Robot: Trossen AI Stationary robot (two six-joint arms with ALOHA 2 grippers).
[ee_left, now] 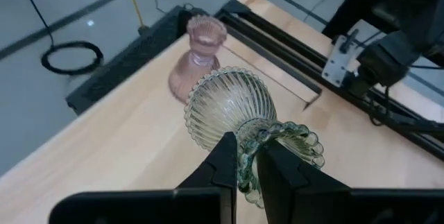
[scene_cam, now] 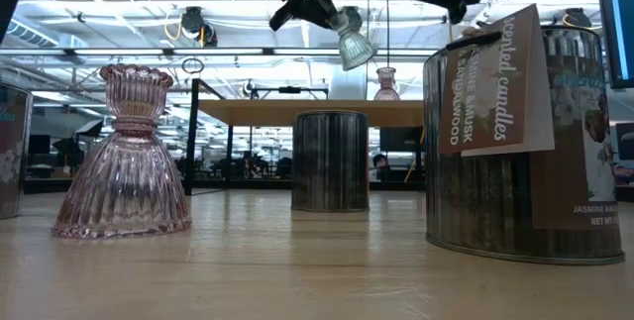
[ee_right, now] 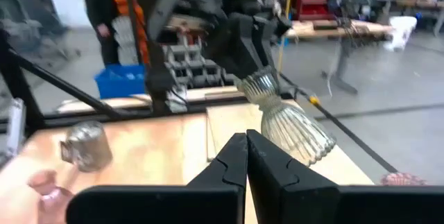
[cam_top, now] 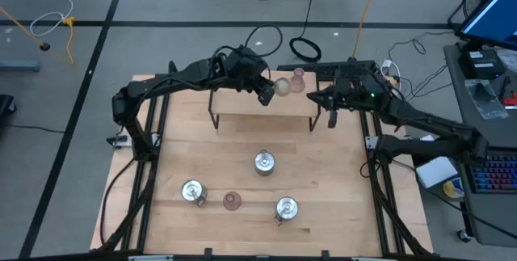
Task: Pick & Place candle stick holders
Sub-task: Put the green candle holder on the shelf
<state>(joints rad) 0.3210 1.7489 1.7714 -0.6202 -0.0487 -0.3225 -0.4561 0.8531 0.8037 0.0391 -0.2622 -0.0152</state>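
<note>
Item: pale olive-green ribbed bell-shaped glass candle holder (ee_left: 232, 106); held in my left gripper (ee_left: 248, 172), fingers pinched nearly together on its scalloped rim; carried tilted in the air above the raised wooden shelf (cam_top: 242, 103) at the table's far edge.

Step, as I judge it: placing on the shelf; next move calls for righting the holder and lowering it just beside the pinkish ribbed glass holder (ee_left: 198, 57) standing there, without knocking it.

My right gripper (ee_right: 246, 156): fully closed, empty, waiting near the shelf's right end.

Remaining on the table: three shiny silver round metal holders (cam_top: 265, 162), (cam_top: 193, 191), (cam_top: 286, 208); a second pinkish glass holder (cam_top: 232, 201).

Views: left and right wrist show the grip on the rim; high view alone shows the full count; low view shows labelled tins up close.
</note>
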